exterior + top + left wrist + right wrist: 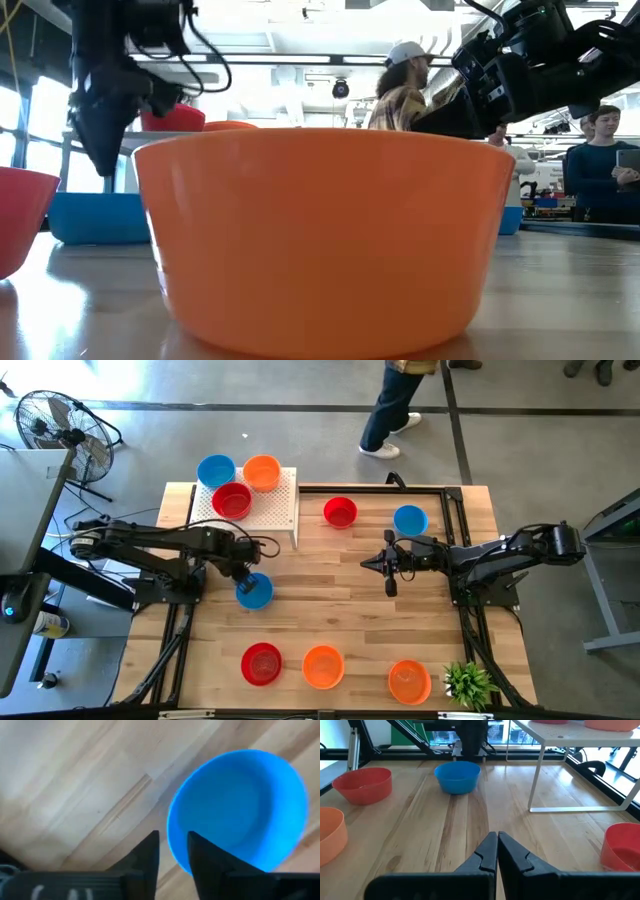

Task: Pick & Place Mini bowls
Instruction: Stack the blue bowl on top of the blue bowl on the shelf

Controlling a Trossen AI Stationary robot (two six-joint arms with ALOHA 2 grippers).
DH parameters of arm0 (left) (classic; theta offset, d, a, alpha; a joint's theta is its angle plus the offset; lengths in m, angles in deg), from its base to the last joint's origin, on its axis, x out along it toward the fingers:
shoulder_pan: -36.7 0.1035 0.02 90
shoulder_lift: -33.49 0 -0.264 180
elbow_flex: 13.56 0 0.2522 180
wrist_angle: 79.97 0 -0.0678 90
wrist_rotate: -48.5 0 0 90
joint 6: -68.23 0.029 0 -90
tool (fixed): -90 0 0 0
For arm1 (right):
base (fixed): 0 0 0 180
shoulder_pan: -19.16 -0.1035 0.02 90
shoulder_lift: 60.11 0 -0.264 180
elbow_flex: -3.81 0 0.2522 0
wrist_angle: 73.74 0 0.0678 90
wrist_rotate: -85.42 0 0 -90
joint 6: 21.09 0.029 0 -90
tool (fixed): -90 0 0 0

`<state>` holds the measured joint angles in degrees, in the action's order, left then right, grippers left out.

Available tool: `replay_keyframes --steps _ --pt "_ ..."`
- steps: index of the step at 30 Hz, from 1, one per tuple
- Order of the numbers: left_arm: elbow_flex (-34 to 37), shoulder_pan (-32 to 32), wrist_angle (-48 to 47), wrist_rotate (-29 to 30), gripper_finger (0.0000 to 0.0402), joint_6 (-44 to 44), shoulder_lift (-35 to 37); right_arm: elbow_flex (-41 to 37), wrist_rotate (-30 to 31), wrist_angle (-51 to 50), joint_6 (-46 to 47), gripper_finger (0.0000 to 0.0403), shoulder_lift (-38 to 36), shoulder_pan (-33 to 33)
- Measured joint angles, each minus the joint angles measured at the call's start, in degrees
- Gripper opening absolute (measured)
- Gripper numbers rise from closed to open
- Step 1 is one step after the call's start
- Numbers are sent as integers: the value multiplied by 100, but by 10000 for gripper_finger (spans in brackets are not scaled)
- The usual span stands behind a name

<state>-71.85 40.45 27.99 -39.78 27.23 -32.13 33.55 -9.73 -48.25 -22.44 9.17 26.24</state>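
Observation:
A blue mini bowl (255,592) (240,805) sits upright on its base on the wooden table (330,590), left of centre. My left gripper (246,572) (173,845) points down over the bowl's far-left rim and is open. One finger stands over the inside of the rim and one outside it, with a gap on both sides. My right gripper (368,563) (497,845) hovers shut and level near the table's middle, holding nothing. The white stand (285,510) at the far left carries a blue bowl (215,470), an orange bowl (262,472) and a red bowl (232,501).
A red bowl (340,512) and a blue bowl (410,520) sit at the far side. A red bowl (261,663) and two orange bowls (323,667) (409,680) line the near edge, beside a small green plant (468,682). A person walks beyond the far edge.

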Motion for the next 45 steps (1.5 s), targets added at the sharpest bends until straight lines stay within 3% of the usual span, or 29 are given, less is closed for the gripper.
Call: replay_keyframes --steps 4,8,15,22,31,39,45 --pt "-484 -189 -87 52 125 506 0 0 0 0 0 1 0 0" --pt "-779 -798 -77 138 130 1047 0 0 0 0 0 2 0 2" --pt "-791 -2027 32 298 131 1378 -231 0 0 0 -2 2 0 0" --pt "-791 -2805 44 526 132 1491 -901 0 0 0 -4 2 0 0" --pt "-787 -2931 123 439 135 1361 -1778 0 0 0 -2 2 0 0" --pt "-787 -2931 249 803 185 1333 -1867 0 2 0 -7 2 0 0" --pt "-637 -2929 492 937 172 1358 -1864 2 0 -5 -7 2 0 1"
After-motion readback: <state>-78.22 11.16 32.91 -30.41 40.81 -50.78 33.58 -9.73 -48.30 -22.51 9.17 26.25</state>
